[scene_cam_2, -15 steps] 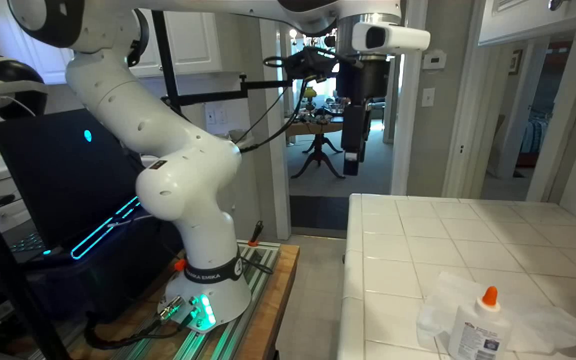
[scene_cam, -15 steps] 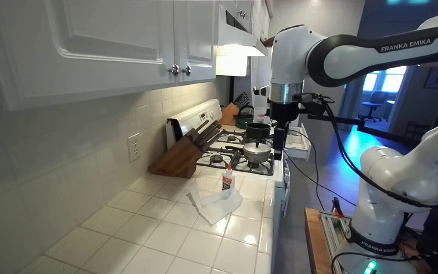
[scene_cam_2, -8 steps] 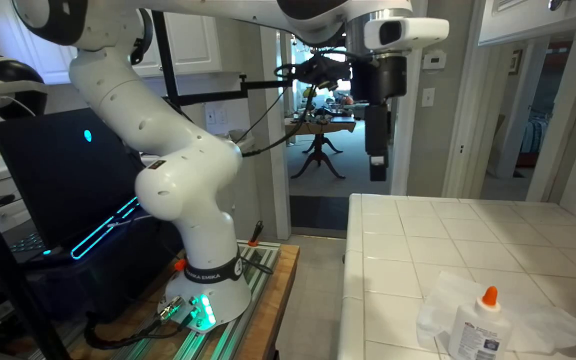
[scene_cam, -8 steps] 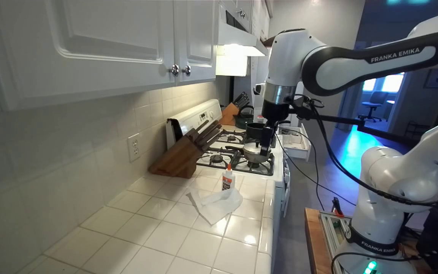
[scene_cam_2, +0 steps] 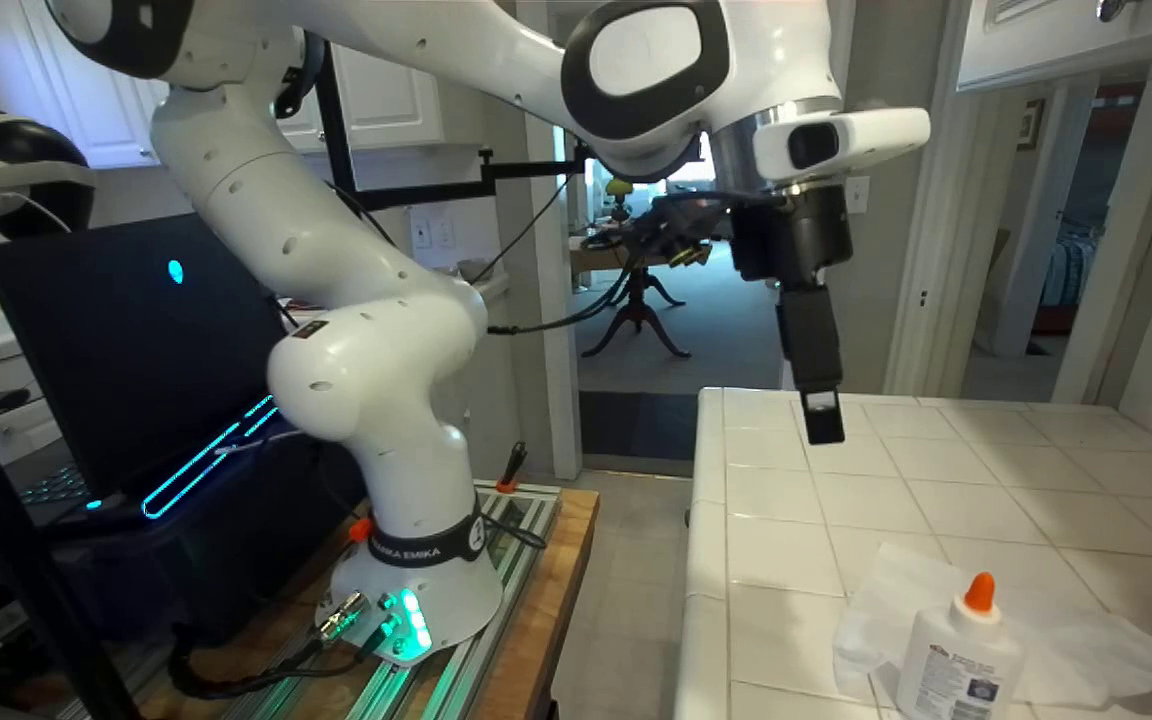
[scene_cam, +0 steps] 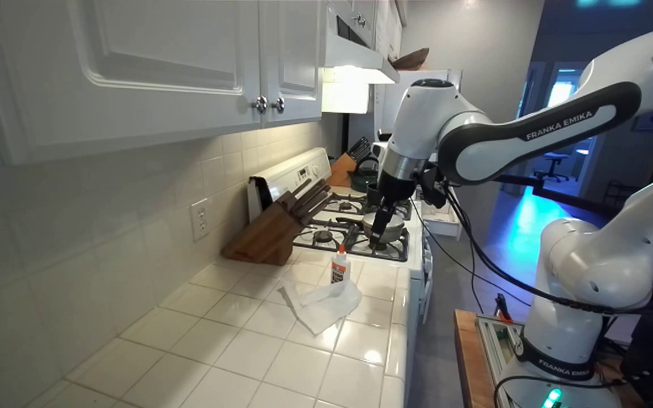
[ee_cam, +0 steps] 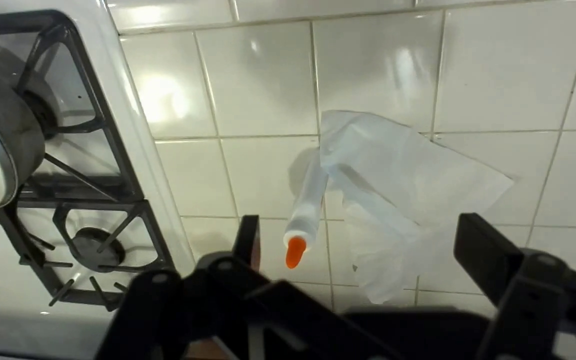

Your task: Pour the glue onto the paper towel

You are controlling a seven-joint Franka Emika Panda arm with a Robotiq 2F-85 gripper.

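Note:
The glue bottle (scene_cam: 340, 267) stands upright on the tiled counter, with its orange cap up; it also shows in an exterior view (scene_cam_2: 960, 660) and in the wrist view (ee_cam: 309, 200). The white paper towel (scene_cam: 326, 306) lies rumpled right beside the bottle; it also shows in an exterior view (scene_cam_2: 1086, 650) and in the wrist view (ee_cam: 408, 175). My gripper (ee_cam: 360, 242) is open and empty, with fingers wide apart. In the wrist view the bottle's cap appears between the fingers, nearer the left one. The exterior views show the gripper (scene_cam: 376, 241), also here (scene_cam_2: 824, 425), tilted and above the bottle's level, apart from it.
A gas stove (scene_cam: 326, 235) with a lidded pot (scene_cam: 386, 228) adjoins the counter. A wooden knife block (scene_cam: 264, 235) stands against the wall. White cabinets (scene_cam: 162, 73) hang above the counter (scene_cam: 247, 362). A cable (scene_cam: 502, 277) hangs from the arm.
My gripper has moved down and over toward the counter, and has tilted from nearly vertical. The glue bottle and paper towel have not moved.

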